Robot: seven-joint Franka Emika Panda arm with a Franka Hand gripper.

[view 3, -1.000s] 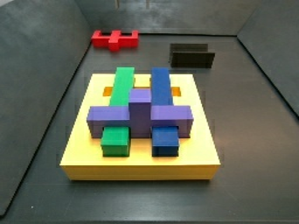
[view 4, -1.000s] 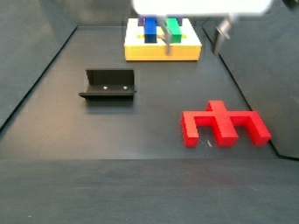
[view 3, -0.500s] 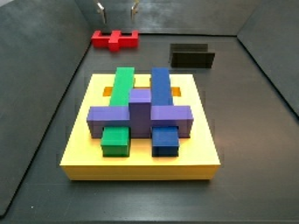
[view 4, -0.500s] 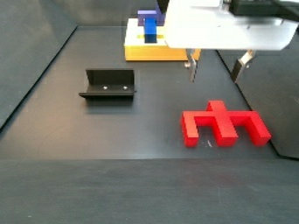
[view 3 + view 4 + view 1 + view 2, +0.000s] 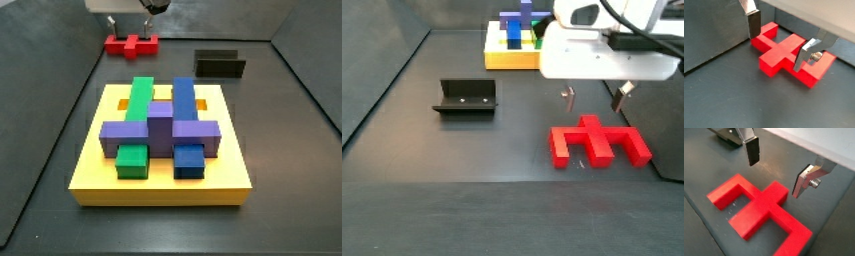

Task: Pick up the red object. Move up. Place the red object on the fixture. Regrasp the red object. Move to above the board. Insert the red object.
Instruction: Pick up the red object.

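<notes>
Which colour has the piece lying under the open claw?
Bright red; the red object shows best in a wrist view, below the open claw.

Red object [image 5: 599,142]: bright red all over, plain. Fixture [image 5: 466,97]: black (two pale dots on base). Board [image 5: 163,150]: yellow slab; green, blue, purple blocks on it. Tool [image 5: 593,98] above red object: white body, silver fingers [image 5: 809,52] with dark pads. Floor [image 5: 462,150]: dark grey, unpatterned.
</notes>
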